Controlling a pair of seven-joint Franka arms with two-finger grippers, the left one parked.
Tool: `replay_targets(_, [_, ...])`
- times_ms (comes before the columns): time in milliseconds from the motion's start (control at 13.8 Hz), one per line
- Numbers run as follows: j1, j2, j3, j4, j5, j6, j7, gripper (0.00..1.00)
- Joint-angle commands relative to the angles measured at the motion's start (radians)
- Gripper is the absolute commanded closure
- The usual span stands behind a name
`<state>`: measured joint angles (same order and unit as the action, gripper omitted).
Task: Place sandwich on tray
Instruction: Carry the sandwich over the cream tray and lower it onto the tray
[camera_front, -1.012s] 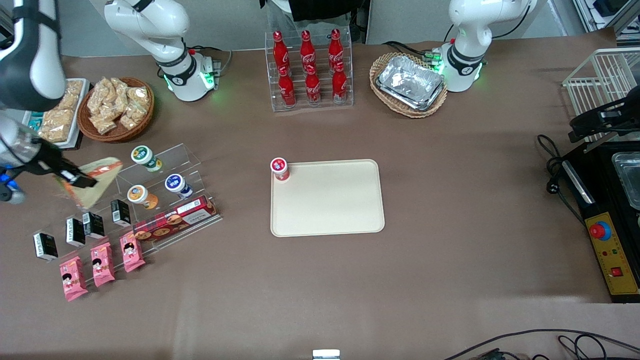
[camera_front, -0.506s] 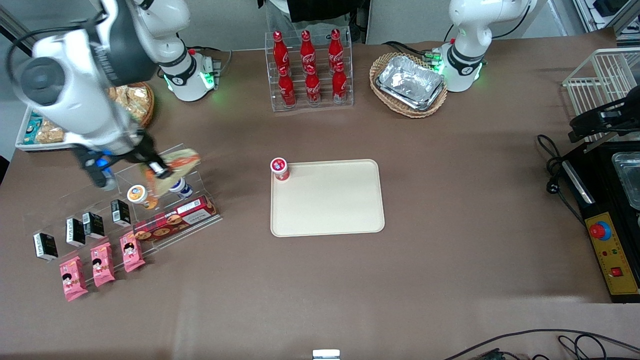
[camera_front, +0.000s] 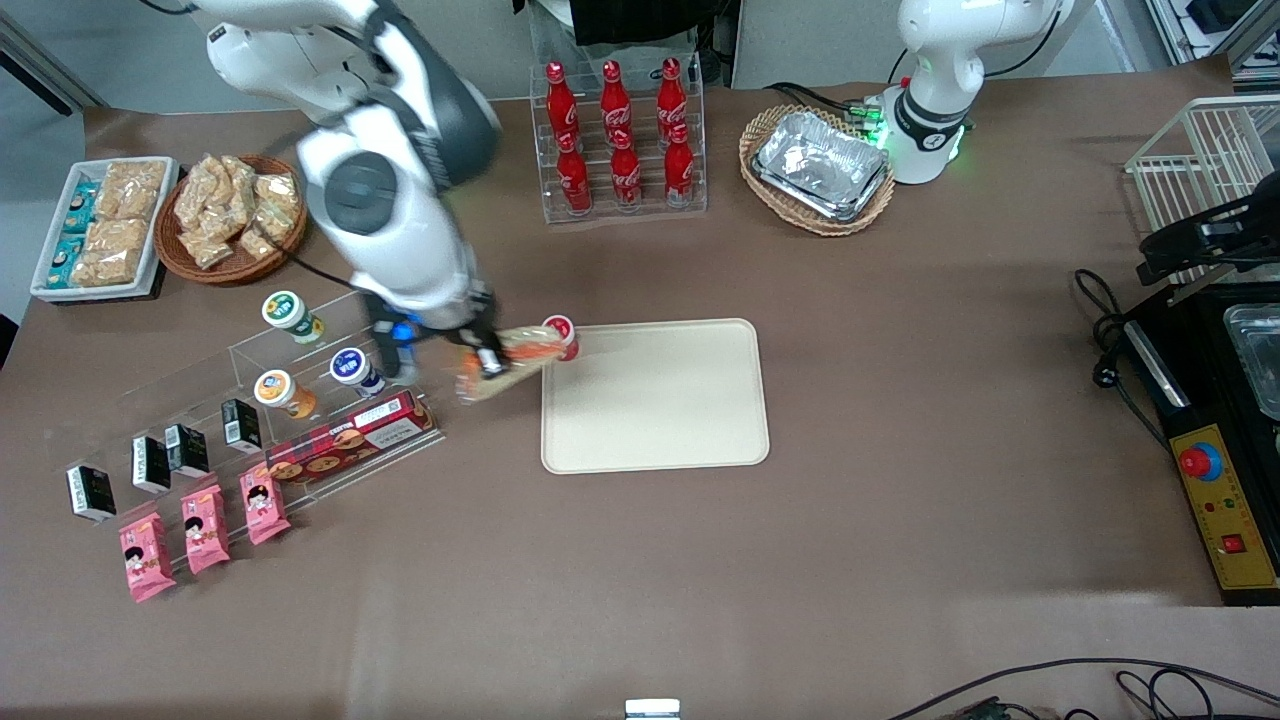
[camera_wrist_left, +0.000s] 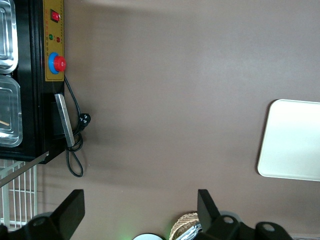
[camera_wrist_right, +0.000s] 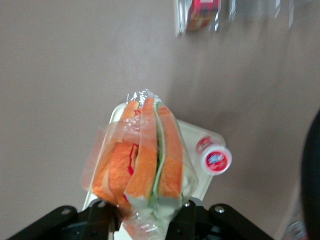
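My gripper (camera_front: 489, 362) is shut on the wrapped sandwich (camera_front: 508, 365) and holds it in the air at the edge of the cream tray (camera_front: 660, 410) that faces the working arm's end, next to the red-lidded cup (camera_front: 560, 333). In the right wrist view the sandwich (camera_wrist_right: 145, 160) shows orange and green layers in clear wrap, pinched between my fingers (camera_wrist_right: 102, 217), with the tray (camera_wrist_right: 192, 135) and the red-lidded cup (camera_wrist_right: 216, 160) below it.
A clear stepped rack (camera_front: 330, 400) with cups, a biscuit box (camera_front: 345, 440) and small black cartons lies toward the working arm's end. Pink snack packets (camera_front: 205, 525) lie nearer the camera. Cola bottles (camera_front: 620, 140) and a basket of foil trays (camera_front: 818, 168) stand farther away.
My arm has carried the sandwich from above the stepped rack sideways to the tray's edge by the red-lidded cup. The grip on it has stayed shut.
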<state>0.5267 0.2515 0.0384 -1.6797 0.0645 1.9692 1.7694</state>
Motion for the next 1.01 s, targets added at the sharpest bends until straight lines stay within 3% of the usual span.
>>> replay_targets(0, [0.08, 0.211, -0.012, 0.176, 0.014, 0.08, 0.197, 0.6])
replay_targets(361, [0.142, 0.38, -0.014, 0.207, 0.012, 0.302, 0.357, 0.6])
replay_targets(578, [0.165, 0.465, -0.023, 0.271, -0.001, 0.32, 0.381, 0.6])
replay_targets(795, [0.187, 0.512, -0.041, 0.307, -0.081, 0.321, 0.534, 0.6])
replay_targets(940, [0.187, 0.516, -0.041, 0.307, -0.086, 0.32, 0.55, 0.6])
